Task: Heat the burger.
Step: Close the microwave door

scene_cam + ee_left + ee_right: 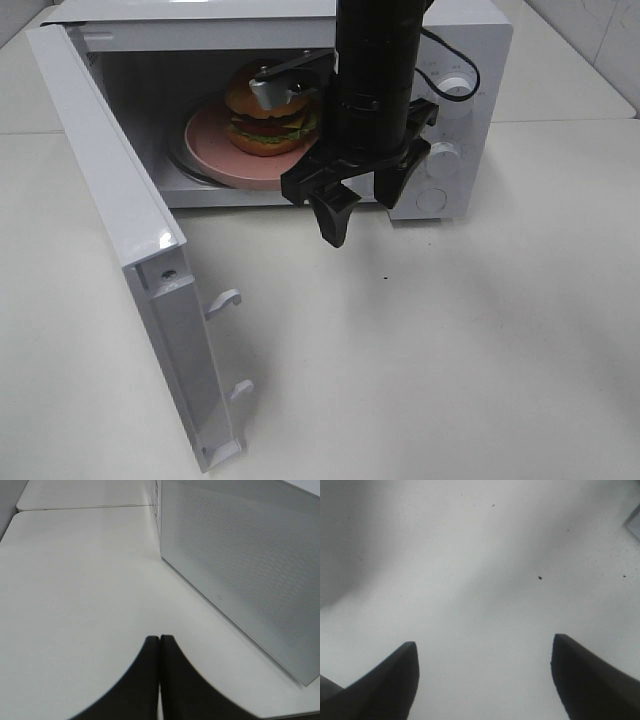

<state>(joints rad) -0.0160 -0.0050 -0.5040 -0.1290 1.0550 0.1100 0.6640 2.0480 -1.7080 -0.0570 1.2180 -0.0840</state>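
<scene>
progress first, from the high camera: the burger (268, 112) sits on the pink plate (205, 140) inside the microwave (470, 40), so the loading looks done. the door (110, 190) stands swung wide. what is left, as i judge it, is to shut the door and set the knobs (456, 87) to start the heat. the right gripper (358, 210) hangs in front of the opening, pointing down over the table (480, 350), clear of the plate and carrying nothing. counted here: one burger, one plate, one microwave, one door with two white latch hooks (226, 299) on its edge, two knobs in plain sight, one arm. the left gripper does not show in this view.

left wrist camera: the left gripper (160, 639) has its two fingers pressed flat together, with no gap and nothing between them. it is low over the table, near one white dotted panel (240, 560), most likely the outer face of the door. no burger shows here.

right wrist camera: the right gripper (482, 647) shows two fingers spread wide apart, with only table surface and a few dark specks in the gap, so it grips nothing. no burger shows here either.
</scene>
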